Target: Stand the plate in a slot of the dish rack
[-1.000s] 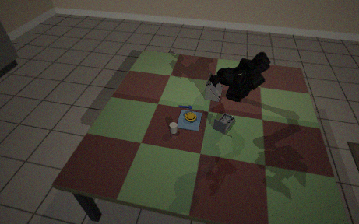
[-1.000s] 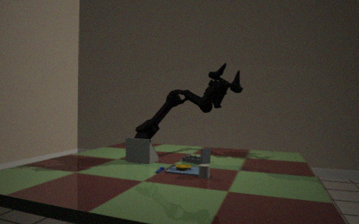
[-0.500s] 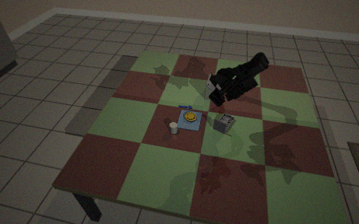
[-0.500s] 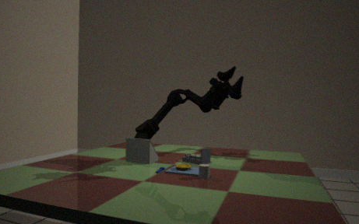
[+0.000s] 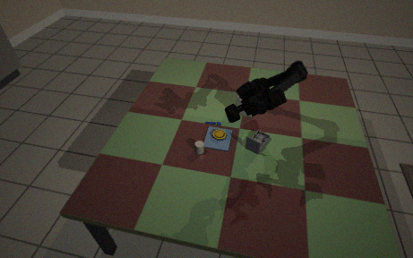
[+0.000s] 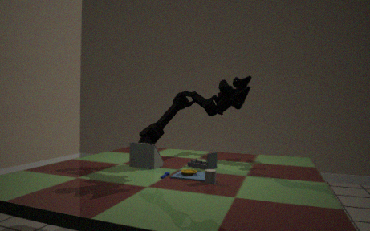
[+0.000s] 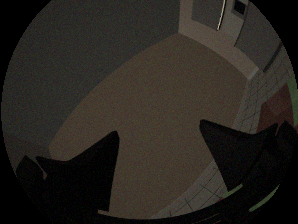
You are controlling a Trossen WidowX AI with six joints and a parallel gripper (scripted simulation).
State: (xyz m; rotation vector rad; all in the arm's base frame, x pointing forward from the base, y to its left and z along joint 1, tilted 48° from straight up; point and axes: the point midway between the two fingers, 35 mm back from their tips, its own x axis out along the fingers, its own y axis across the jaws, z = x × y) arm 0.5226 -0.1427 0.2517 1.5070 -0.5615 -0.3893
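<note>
A yellow plate (image 5: 219, 133) (image 6: 189, 172) lies flat on a light blue square mat (image 5: 219, 144) (image 6: 177, 176). The small grey dish rack (image 5: 255, 145) (image 6: 197, 164) stands beside the mat, to its right in the top view, with short rails on it and a taller grey part at one end. Its slots are too small to tell apart, and no plate shows in it. My gripper (image 6: 249, 83) (image 7: 160, 130) is open and empty, high above the table and away from plate and rack. The wrist view shows neither of them, only walls, some floor and a table corner.
A white cup (image 5: 199, 148) (image 6: 210, 177) stands near the mat's corner. A small blue object (image 5: 212, 123) (image 6: 164, 176) lies by the mat's opposite side. A grey block (image 6: 144, 156) stands behind the mat on the checkered table (image 5: 192, 193) (image 6: 276, 192).
</note>
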